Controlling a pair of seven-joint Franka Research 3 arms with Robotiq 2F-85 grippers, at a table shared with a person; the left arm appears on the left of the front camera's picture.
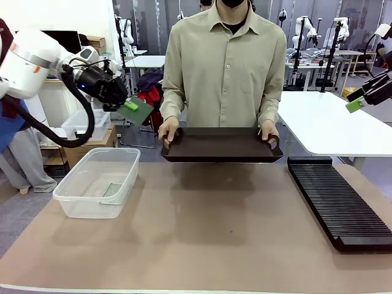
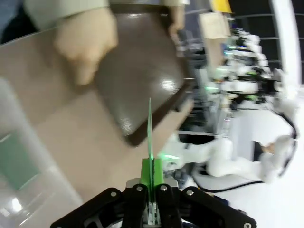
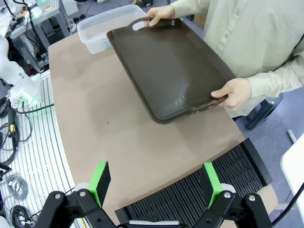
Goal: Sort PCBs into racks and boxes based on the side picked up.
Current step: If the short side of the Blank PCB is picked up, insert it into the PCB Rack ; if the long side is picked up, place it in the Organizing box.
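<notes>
My left gripper is raised at the upper left, above and behind the box, shut on a green PCB. In the left wrist view that PCB shows edge-on between the closed fingers. A second green PCB lies flat on the bottom of the clear box. The long black slotted rack lies at the right of the table. My right gripper hovers high at the far right, open and holding nothing, its green pads spread wide above the rack.
A person at the far side holds a dark brown tray with both hands above the table's far edge. The same tray shows in the right wrist view, with the box beyond it. The brown tabletop lies between box and rack.
</notes>
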